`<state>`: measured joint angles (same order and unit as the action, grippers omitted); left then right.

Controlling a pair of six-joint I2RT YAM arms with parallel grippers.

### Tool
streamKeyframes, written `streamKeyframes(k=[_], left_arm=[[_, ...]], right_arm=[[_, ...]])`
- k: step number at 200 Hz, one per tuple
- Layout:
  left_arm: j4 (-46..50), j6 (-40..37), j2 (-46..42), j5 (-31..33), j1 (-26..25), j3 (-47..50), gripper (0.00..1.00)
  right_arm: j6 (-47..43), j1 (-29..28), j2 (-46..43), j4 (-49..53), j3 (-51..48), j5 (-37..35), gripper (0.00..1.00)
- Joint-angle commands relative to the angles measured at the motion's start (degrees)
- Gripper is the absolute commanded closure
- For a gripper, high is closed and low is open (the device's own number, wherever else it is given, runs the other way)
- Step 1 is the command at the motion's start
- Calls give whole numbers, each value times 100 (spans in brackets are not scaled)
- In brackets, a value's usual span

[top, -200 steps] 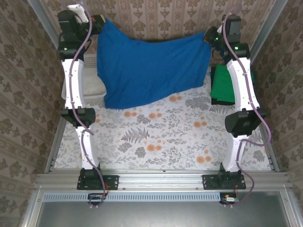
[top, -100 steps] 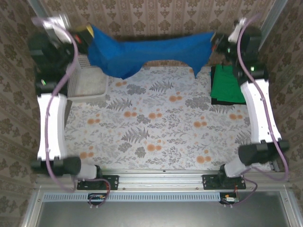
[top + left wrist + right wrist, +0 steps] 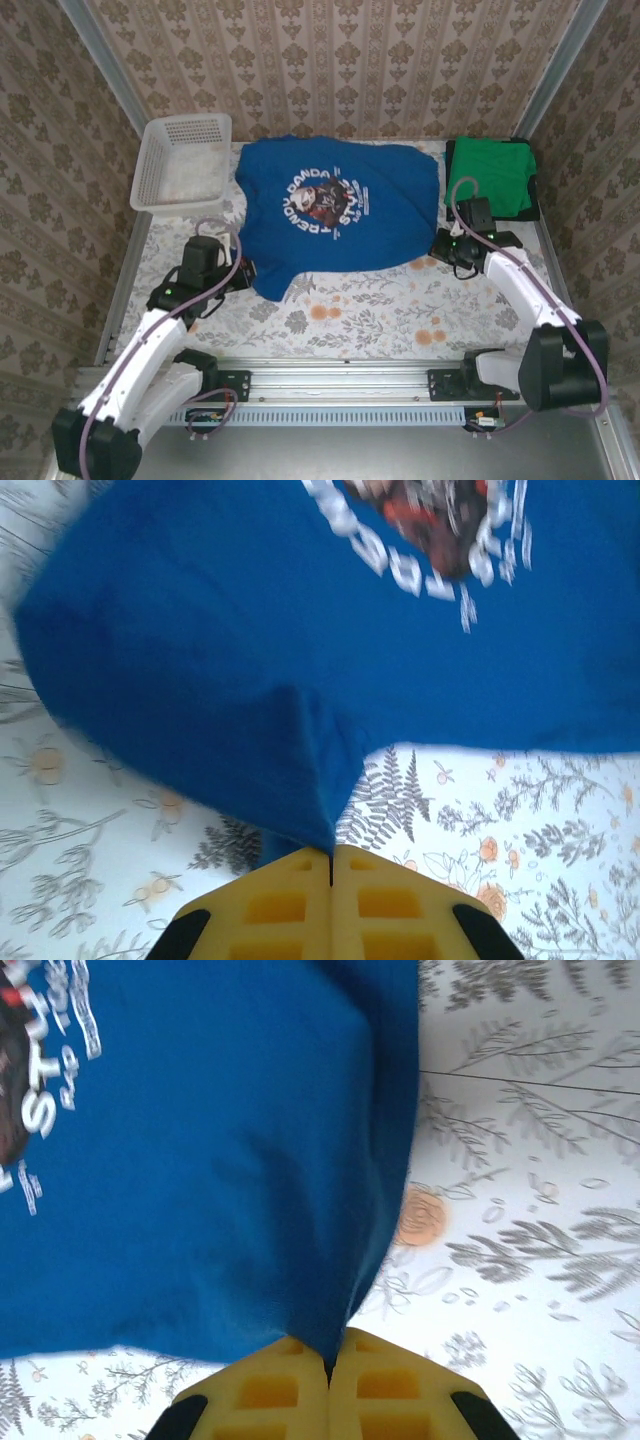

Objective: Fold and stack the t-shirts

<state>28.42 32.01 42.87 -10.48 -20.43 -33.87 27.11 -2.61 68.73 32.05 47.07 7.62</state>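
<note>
Blue t-shirt (image 3: 340, 215): being laid down on the flowery surface (image 3: 380, 310), its near edge still held up, with white letters and a dark picture facing up.
Left claw (image 3: 331, 855): pinched tight on the shirt's near left corner.
Right claw (image 3: 328, 1345): pinched tight on its near right corner.
Green t-shirt (image 3: 492, 178): folded, in the far right corner.

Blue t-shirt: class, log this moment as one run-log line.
blue t-shirt: being laid down, near edge still held up, print up | left fingers: shut on its near-left corner | right fingers: shut on its near-right corner | green t-shirt: folded, far right
</note>
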Motion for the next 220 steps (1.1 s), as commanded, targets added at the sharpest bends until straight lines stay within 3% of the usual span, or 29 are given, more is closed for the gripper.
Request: streamKeyframes(k=[1,44,62,97,114,131,143,150,156,171,192,220], left_arm=[[590,469,-464,450,-30,120,100],[1115,811,-935,404,-32,160,100],[1311,920,-1078,252,-40,236,100],[1422,945,-1302,-112,-128,403,100],[1397,905,-1300,-24,-206,380,100],[1352,822,-1210,24,-212,295,100],[1194,790,-1113,-165,-212,269,91],[1119,774,-1065,-243,-219,251,69],[1043,673,-1034,-346,-223,241,60],[1040,393,-1056,-151,-204,142,50],[998,138,-914,194,-50,-147,46],[906,-137,-71,239,283,-707,39]], right_arm=[[15,33,-328,585,-36,-725,97],[83,59,-497,1014,-39,-1275,91],[75,61,-626,1111,-117,-1330,77],[51,18,-1062,1369,15,-1149,66],[-135,-355,-1542,973,-11,-774,54],[-236,-1162,-1770,354,-87,-668,48],[-197,-1839,-1566,-77,-138,-788,45],[-182,-2176,-1318,-379,-141,-810,44],[-164,-2415,-1010,-581,-116,-817,44],[-37,-2897,-122,-914,53,-939,44],[60,-3349,1222,-964,599,-1225,44],[401,-3448,2454,-1079,990,-1306,47]])
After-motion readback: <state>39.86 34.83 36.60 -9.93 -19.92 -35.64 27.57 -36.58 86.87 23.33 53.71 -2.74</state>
